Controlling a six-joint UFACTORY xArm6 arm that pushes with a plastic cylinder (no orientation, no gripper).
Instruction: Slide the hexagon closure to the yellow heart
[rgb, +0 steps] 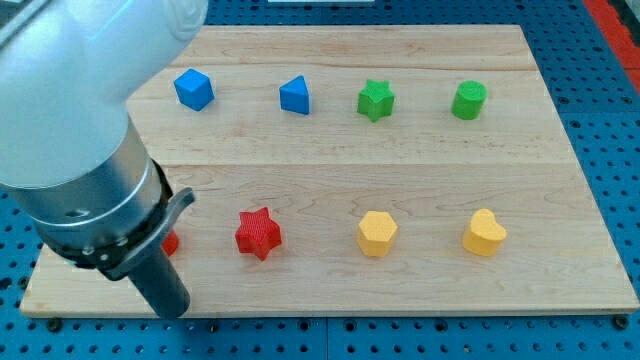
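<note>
Yellow hexagon (377, 233) left of yellow heart (484, 232); red block (170, 242) mostly hidden.

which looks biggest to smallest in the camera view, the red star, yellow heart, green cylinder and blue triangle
1. red star
2. yellow heart, close to the star
3. green cylinder and blue triangle: too alike to rank; both sit farther toward the view's top, which may shrink them.

On the bench (300, 165), the top row runs from the view's left: cube (194, 89), triangular block (295, 96), star (376, 100), cylinder (468, 100). The bottom row: a part-hidden block (171, 242) beside the arm (90, 150), a second star (258, 232), hexagon (377, 233), heart (484, 233) rightmost.
</note>
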